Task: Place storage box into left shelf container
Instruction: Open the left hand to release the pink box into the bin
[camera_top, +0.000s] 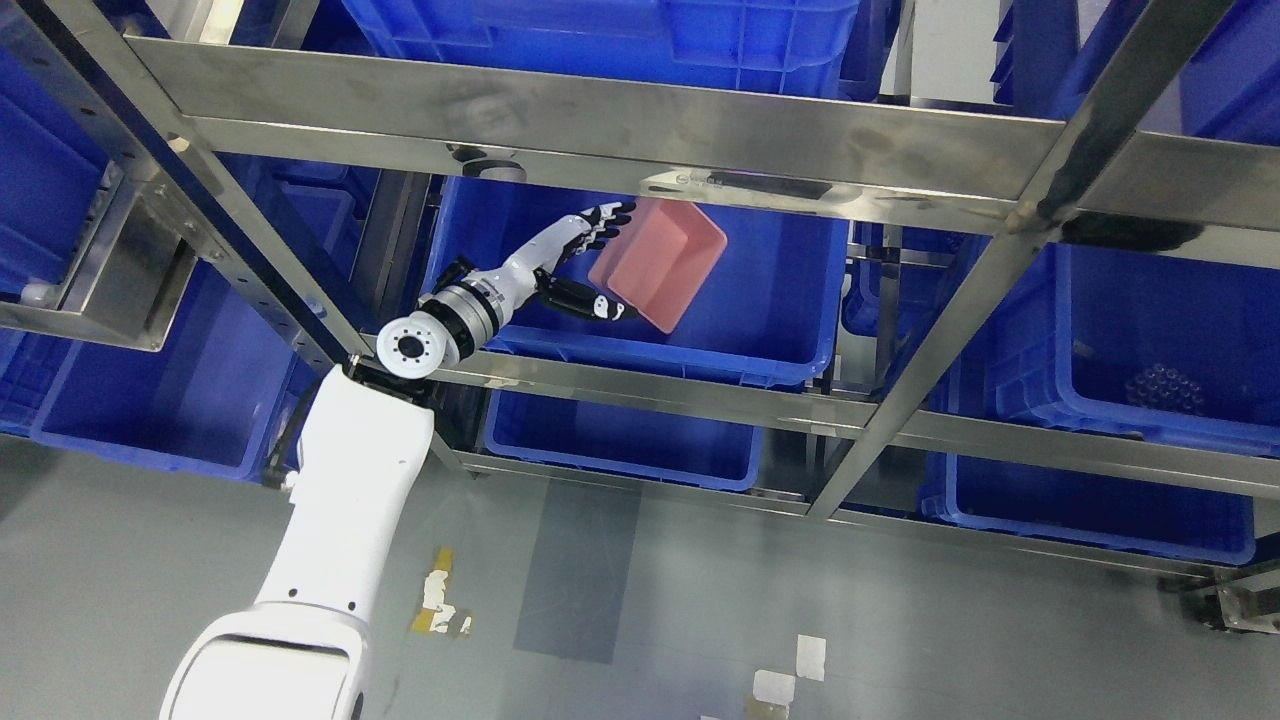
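A: One arm in play, the left arm (340, 480). White casing comes up from the floor side and reaches over the front rail of the steel shelf (640, 385).

B: Hand state?

A: Left hand (585, 265) has released the pink storage box (660, 262). Upper fingers (605, 220) sit on the box's near-left rim, thumb on the lower edge. Box is tilted, open side facing up and toward us.

B: Where's the box relative to the shelf?

A: Inside the middle tier, in the blue container (780, 300) there, toward its left-centre. Can't tell if a corner touches the bin bottom.

B: Anything else on the shelf?

A: More blue bins: one just below the same bay (620, 440), one to the right of it (1150, 340) with a cluster of small clear items inside, and others above and on the left side.
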